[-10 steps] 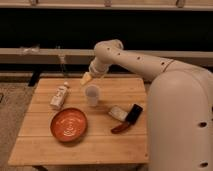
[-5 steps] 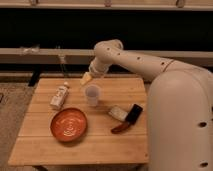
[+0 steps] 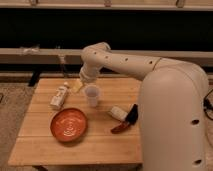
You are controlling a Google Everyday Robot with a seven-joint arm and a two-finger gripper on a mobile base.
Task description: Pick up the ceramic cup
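Note:
The ceramic cup (image 3: 91,95) is a small pale white tumbler, standing upright near the middle of the wooden table (image 3: 45,142). My gripper (image 3: 77,86) hangs at the end of the white arm, just left of the cup's rim and slightly above it, close to it. Nothing shows in its grasp.
A white bottle (image 3: 59,95) lies on its side at the table's left. A round orange-red bowl (image 3: 69,124) sits in front of the cup. A small pale packet (image 3: 118,113) and a dark and red object (image 3: 128,121) lie at the right, next to my body.

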